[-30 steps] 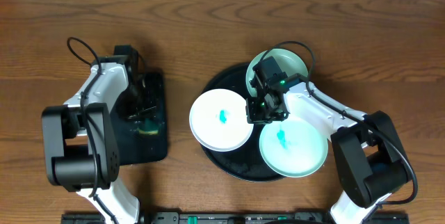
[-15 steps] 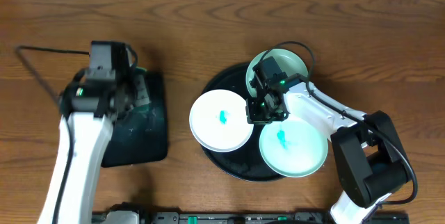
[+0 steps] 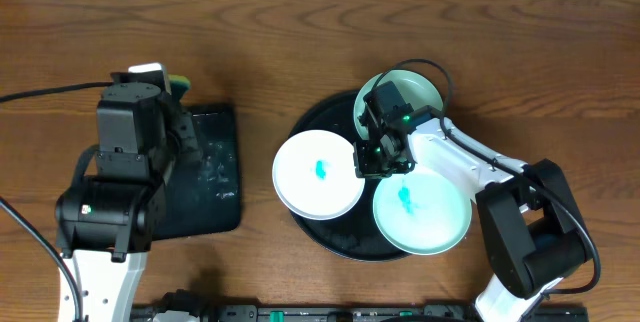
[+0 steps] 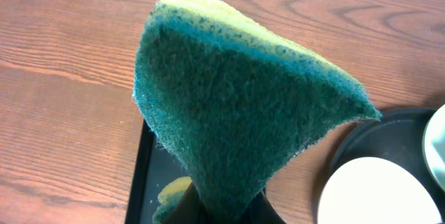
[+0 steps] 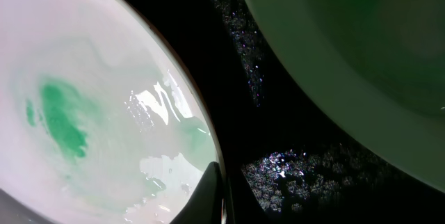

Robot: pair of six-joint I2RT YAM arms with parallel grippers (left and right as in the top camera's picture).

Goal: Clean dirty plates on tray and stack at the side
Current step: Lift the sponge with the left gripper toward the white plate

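Left arm has been raised off the rectangular tray since the earlier frame, and the sponge has been carried up with it; the right arm is found unchanged. Sponge, green scourer face and yellow back, is seen pinched at its lower end by the left hand, closed on it and held above the wooden surface. Wet patches are noted on the rectangular tray. Right hand is closed and set low over the round tray, between the three plates. One fingertip is seen at the rim of the white plate; whether that rim is pinched cannot be told. White plate overhangs the round tray's left edge, teal smear at centre. Front mint plate is also smeared; rear mint plate is partly covered by the arm.
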